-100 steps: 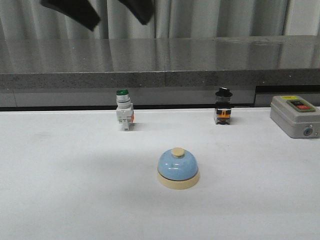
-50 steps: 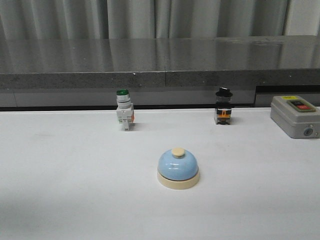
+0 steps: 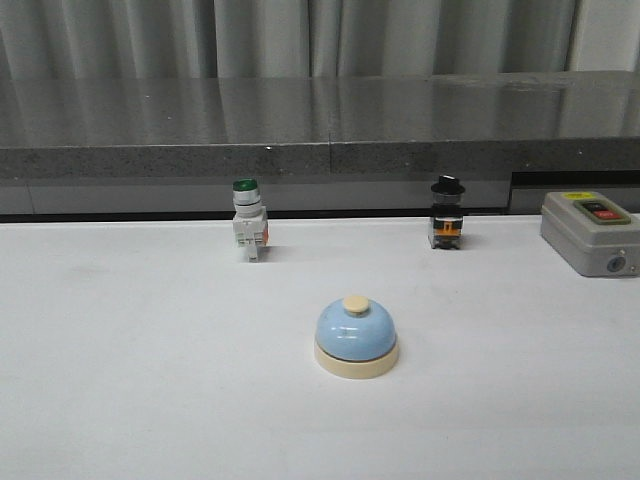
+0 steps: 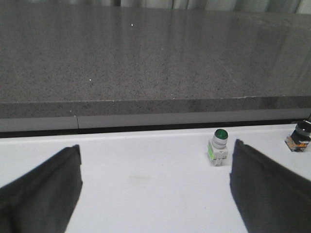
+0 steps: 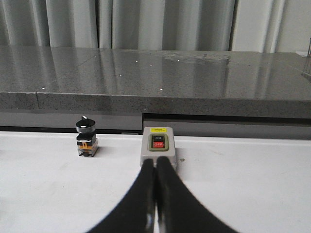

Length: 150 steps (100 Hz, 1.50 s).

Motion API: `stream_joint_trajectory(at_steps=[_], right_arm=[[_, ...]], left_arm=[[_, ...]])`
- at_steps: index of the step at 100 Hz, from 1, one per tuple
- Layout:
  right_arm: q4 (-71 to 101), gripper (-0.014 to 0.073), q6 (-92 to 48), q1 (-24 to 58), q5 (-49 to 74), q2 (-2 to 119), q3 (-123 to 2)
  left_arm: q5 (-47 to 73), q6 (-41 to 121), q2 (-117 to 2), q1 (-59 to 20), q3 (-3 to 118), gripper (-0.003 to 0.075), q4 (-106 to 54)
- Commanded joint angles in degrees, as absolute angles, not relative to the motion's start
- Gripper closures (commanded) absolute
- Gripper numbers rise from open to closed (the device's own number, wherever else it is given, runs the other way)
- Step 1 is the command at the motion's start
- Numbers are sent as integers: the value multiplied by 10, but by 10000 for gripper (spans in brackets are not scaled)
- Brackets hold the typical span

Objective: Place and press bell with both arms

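The light-blue bell [image 3: 357, 336] with cream base and cream knob stands upright on the white table, centre front. No gripper shows in the front view. In the left wrist view my left gripper [image 4: 156, 167] is open wide and empty, its black fingers [image 4: 43, 194] far apart above the table; the bell is out of that view. In the right wrist view my right gripper [image 5: 156, 165] is shut with nothing between the fingers, its tips in front of the grey box; the bell is out of that view too.
A green-capped white push-button switch [image 3: 248, 221] stands back left, also in the left wrist view [image 4: 218, 147]. A black knob switch [image 3: 447, 214] stands back right. A grey box with red and black buttons [image 3: 590, 232] sits far right. A dark stone ledge [image 3: 320, 120] runs behind.
Black gripper fingers at the top left of the front view earlier have left that view. The bell and switches have not moved.
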State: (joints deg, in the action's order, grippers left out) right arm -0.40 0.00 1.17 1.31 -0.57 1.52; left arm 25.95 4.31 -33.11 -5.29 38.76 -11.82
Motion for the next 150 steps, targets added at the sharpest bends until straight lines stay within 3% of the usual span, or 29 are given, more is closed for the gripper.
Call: stream_joint_trajectory(at_steps=[1, 25, 44, 119, 150], right_arm=[[-9, 654, -4, 8, -35, -16, 7], [-9, 654, -4, 8, -35, -16, 7], [-9, 654, -4, 8, -35, -16, 7], [-9, 654, -4, 8, -35, -16, 7], [-9, 654, -4, 8, -35, -16, 7]], left_arm=[[214, 40, -305, -52, 395, 252, -124], [214, 41, -241, -52, 371, 491, -124], [214, 41, -226, -52, 362, 743, -124], [218, 41, -226, -52, 362, 741, -125], [144, 38, -220, -52, 311, 741, -93]])
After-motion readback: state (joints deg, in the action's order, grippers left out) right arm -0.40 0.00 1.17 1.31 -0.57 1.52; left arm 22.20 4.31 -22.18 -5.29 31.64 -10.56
